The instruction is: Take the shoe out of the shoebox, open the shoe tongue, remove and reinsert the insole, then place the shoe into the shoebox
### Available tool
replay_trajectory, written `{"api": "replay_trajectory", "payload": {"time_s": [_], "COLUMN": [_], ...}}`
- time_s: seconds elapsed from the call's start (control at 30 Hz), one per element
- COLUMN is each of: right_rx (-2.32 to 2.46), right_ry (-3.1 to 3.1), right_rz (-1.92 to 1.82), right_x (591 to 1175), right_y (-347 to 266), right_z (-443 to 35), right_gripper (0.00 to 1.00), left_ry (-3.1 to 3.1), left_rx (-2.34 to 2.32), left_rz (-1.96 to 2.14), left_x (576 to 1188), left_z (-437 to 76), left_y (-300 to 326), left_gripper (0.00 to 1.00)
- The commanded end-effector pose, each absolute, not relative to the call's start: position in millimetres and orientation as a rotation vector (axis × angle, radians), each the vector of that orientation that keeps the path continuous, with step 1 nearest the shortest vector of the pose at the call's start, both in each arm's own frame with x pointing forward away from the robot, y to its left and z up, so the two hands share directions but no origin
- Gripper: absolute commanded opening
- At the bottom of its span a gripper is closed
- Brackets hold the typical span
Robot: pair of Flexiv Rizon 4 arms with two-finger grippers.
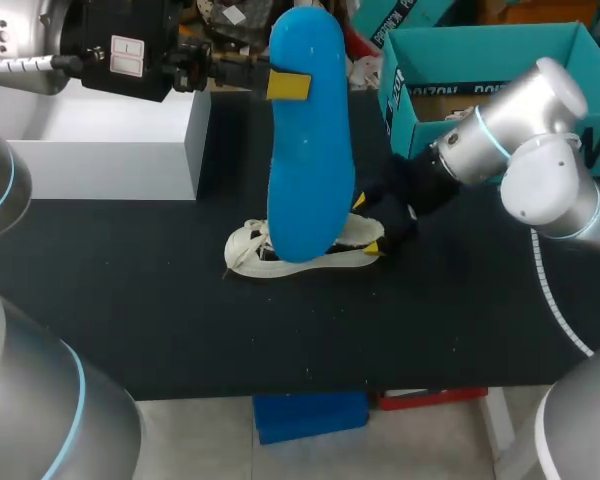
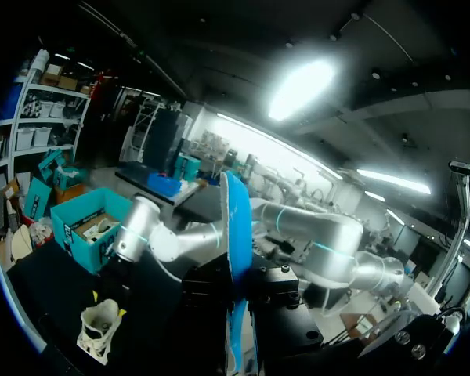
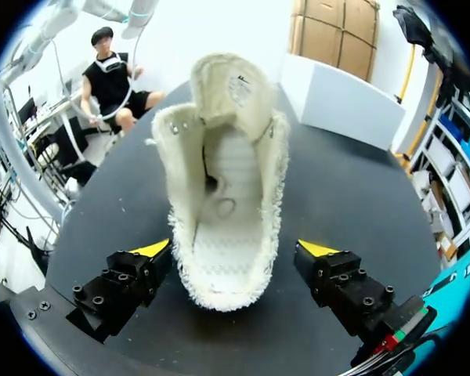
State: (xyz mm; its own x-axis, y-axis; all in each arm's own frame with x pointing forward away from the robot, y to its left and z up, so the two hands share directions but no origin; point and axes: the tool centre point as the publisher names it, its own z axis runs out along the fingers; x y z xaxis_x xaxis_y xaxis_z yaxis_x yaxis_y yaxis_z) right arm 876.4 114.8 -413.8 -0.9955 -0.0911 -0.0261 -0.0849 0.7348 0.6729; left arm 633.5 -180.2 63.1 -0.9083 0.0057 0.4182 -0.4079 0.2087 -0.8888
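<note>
Black tabletop (image 1: 460,320): right fingers (image 3: 153,251) gape beside the cream knitted shoe (image 3: 227,196) at its three o'clock, gripping nothing, and could shove the unheld shoe askew; left fingers (image 1: 288,85) are seemingly pinching the blue foam insole (image 1: 308,140).

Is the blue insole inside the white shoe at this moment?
No, the left gripper holds the blue insole in the air, outside the white shoe.

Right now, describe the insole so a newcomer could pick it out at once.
On the black table, find the cream shoe near its middle. Held upright over it by the left gripper is the insole. It is the only bright blue, flat, foot-shaped piece; the teal shoebox behind is an open box.
</note>
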Motion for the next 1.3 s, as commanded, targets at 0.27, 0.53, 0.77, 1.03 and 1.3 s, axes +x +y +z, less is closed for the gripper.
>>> {"api": "replay_trajectory", "payload": {"time_s": [0.27, 0.53, 0.77, 1.03, 1.3], "right_rx": [0.135, 0.128, 0.085, 0.046, 0.129], "right_ry": [-2.882, -2.893, -2.949, -3.082, -3.206], "right_rz": [-1.208, -1.132, -0.915, -0.628, -0.275], "right_x": [878, 874, 871, 873, 885], "right_y": [110, 103, 94, 93, 111], "right_z": [-427, -426, -421, -399, -382], "right_gripper": [1.00, 1.00, 1.00, 1.00, 1.00], "left_ry": [-2.162, -2.162, -2.162, -2.162, -2.162], "left_rx": [0.381, 0.381, 0.381, 0.381, 0.381], "left_rz": [1.745, 1.745, 1.745, 1.745, 1.745], "left_x": [633, 633, 633, 633, 633], "left_z": [64, 64, 64, 64, 64], "left_y": [-181, -181, -181, -181, -181], "left_gripper": [0.00, 0.00, 0.00, 0.00, 0.00]}}
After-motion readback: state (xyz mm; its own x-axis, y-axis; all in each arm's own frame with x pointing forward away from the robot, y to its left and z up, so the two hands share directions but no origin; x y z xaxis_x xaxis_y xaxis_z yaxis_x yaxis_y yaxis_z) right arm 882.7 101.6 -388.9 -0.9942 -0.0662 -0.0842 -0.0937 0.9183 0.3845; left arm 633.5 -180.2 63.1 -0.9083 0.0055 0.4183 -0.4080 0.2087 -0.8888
